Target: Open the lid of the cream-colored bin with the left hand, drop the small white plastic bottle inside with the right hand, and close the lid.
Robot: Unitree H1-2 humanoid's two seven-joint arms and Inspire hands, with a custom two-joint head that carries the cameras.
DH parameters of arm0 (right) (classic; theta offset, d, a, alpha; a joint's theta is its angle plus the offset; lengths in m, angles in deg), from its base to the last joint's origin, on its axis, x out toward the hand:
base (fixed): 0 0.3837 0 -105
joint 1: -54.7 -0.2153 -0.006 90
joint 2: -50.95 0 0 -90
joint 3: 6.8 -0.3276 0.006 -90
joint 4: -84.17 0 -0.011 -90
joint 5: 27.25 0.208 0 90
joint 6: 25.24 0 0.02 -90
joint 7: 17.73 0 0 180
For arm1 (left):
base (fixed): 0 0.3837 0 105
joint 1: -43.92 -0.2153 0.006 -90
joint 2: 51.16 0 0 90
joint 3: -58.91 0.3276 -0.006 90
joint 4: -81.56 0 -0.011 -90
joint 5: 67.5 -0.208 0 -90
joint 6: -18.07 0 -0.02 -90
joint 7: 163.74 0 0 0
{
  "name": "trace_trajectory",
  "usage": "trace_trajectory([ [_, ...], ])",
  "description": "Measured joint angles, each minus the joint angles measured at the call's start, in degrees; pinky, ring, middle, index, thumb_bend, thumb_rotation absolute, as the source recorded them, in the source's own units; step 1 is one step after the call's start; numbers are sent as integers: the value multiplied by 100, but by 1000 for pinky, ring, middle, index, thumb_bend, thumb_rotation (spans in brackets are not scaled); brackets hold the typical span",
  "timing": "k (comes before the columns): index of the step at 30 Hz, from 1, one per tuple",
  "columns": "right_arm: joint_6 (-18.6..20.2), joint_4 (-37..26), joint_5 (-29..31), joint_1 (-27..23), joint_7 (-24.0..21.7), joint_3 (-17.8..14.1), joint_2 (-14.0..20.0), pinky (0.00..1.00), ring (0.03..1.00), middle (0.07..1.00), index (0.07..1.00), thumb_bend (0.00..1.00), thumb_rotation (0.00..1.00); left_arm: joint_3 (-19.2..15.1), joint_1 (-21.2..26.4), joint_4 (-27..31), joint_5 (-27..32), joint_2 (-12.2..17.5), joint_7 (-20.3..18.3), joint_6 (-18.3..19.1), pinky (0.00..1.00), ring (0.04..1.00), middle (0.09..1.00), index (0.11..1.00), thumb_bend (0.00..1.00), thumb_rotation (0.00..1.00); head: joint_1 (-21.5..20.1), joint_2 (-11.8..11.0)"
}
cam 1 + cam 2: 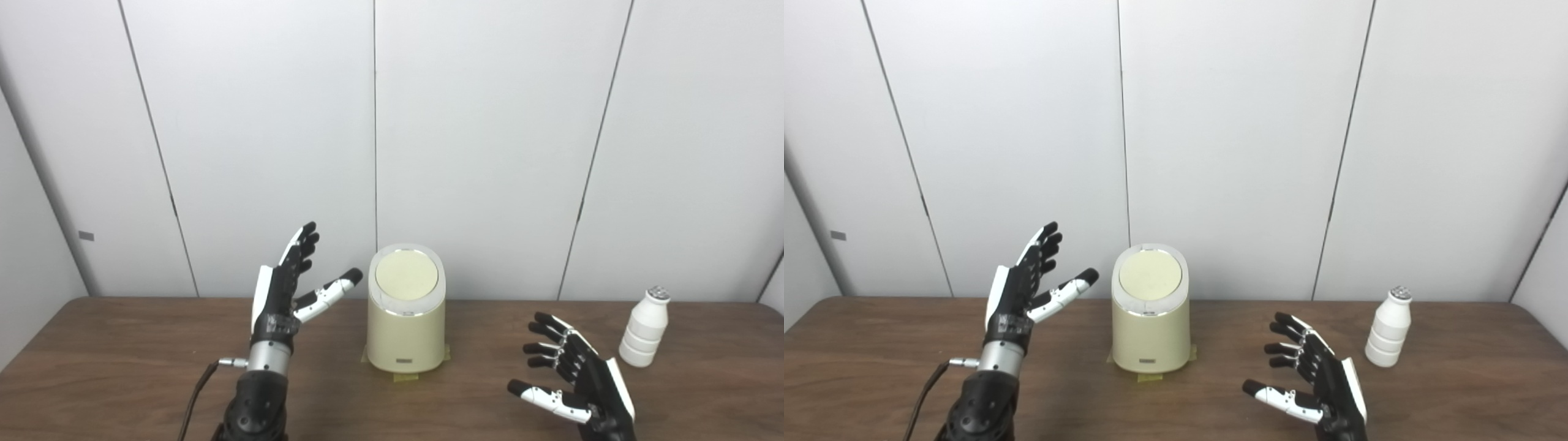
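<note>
- The brown wooden table (110,367) is spreading across the whole near part of the scene, with white wall panels (490,141) standing behind its far edge.
- The cream-colored bin (407,324) is standing upright near the middle of the table, toward the far side, on bits of tape that are peeking out at its base.
- Its round lid (407,275) is lying closed on top, tilting slightly toward the camera, with a pale ring running around it.
- The left hand (283,294) is hovering above the table just left of the bin, raised to about lid height; its fingers are spread apart and pointing up and away, the thumb is reaching toward the bin without touching it, and it is holding nothing.
- The right hand (1315,373) is hanging low over the near right part of the table, fingers spread and lightly curled, thumb sticking out to the left, gripping nothing.
- The small white plastic bottle (644,329) is standing upright at the right, toward the far edge, well apart from the bin and just beyond the right hand, untouched.
</note>
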Motion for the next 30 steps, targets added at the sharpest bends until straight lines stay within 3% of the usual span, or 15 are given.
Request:
trace_trajectory([
  [6, -13, -3, -25, -1, 9, 3, -3, 582, 656, 773, 776, 703, 123, 282, 475, -731, -433, 40, 128, -24, 986, 1000, 1000, 1000, 961, 330, -105, -35],
  [18, -8, -21, -29, 1, 24, 28, -18, 571, 646, 775, 775, 719, 139, 926, 1264, -1774, -1366, 140, 464, 186, 1000, 1000, 1000, 1000, 979, 311, -176, -62],
  [26, -11, -21, -33, -5, 37, 45, -32, 555, 636, 776, 775, 730, 157, 1254, 1541, -2083, -1715, 222, 474, 187, 1000, 1000, 1000, 1000, 1000, 301, -211, -70],
  [30, -8, -45, -39, 1, 47, 64, -70, 556, 647, 778, 783, 735, 181, 1369, 1573, -2178, -1853, 307, 473, 237, 1000, 1000, 1000, 1000, 997, 244, -228, -53],
])
